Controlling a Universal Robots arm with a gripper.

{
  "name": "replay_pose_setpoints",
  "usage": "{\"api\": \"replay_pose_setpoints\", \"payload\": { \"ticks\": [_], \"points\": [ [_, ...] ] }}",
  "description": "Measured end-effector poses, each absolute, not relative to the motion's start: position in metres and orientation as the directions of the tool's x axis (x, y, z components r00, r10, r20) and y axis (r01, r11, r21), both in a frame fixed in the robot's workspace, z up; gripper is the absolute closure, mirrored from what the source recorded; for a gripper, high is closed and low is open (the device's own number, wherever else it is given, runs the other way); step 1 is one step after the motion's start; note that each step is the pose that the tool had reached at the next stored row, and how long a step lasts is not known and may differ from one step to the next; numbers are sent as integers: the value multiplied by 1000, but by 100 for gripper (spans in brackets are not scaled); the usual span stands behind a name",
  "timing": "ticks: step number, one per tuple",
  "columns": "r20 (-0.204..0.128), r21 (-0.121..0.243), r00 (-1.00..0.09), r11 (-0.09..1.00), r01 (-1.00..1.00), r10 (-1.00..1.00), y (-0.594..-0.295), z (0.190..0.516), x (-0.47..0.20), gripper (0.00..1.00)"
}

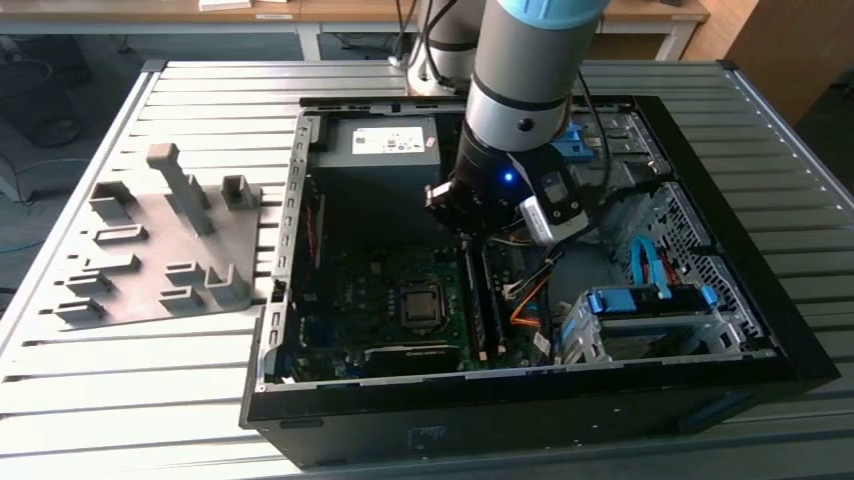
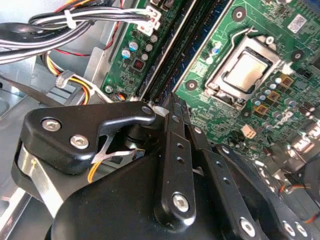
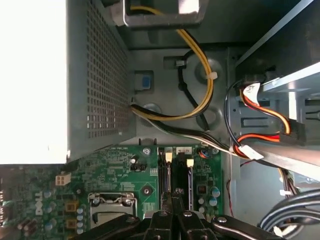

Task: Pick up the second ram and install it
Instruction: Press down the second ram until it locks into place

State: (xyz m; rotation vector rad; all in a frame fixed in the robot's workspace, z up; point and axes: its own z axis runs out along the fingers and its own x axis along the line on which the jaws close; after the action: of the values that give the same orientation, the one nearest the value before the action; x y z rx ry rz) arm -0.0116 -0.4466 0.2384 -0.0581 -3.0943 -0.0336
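Step in hand, as judged: seating the second ram [image 3: 169, 172] in its motherboard [image 2: 235, 105] slot. The hand [image 2: 176, 102] is clenched, its fingers [image 2: 172, 145] pressed together over the stick's upper edge, bearing on it rather than gripping it. The ram stands on edge in the slot beside the CPU socket [image 2: 246, 70], inside the open computer case [image 1: 747, 355] on the counter [image 1: 187, 400]. Completion would call for straight downward pressure until the latches close. The arm [image 1: 527, 70] descends near vertical, wrist over the slots.
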Motion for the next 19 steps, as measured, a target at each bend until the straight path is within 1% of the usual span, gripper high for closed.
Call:
{"api": "replay_pose_setpoints", "payload": {
  "ticks": [10,16,19],
  "points": [
    [47,20,-998,999,38,37,-444,220,-12,90],
    [47,18,-998,999,38,37,-444,217,-12,90],
    [44,21,-998,999,38,37,-443,221,-12,90]
  ]
}}
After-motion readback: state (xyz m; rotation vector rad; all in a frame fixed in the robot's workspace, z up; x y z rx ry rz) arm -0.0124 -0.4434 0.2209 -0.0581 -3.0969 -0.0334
